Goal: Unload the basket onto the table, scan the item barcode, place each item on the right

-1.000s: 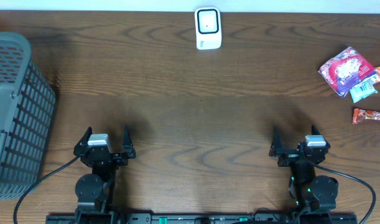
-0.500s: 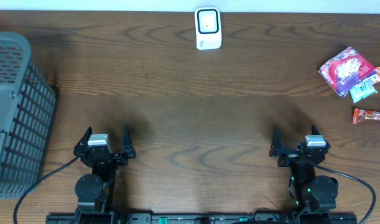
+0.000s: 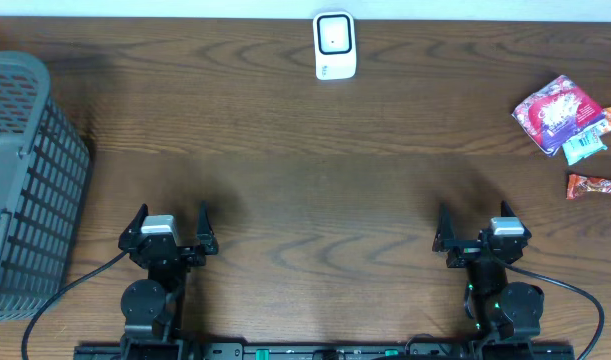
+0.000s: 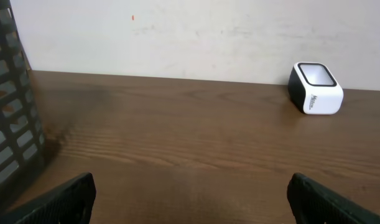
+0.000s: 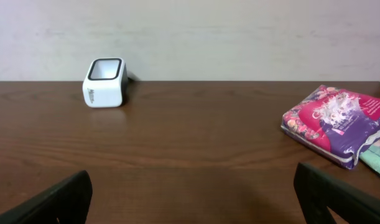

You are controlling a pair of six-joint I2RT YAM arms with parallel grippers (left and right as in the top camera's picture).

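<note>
Both spread, empty: left claw (image 3: 171, 212), right claw (image 3: 474, 212); scanner (image 3: 335, 45) far.

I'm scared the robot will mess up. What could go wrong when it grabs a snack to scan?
The pink packet overlaps the blue packet, so the right hand might pinch both. The red bar lies close by and could get knocked. No barcode shows, so the packet may face the scanner wrongly.
</note>
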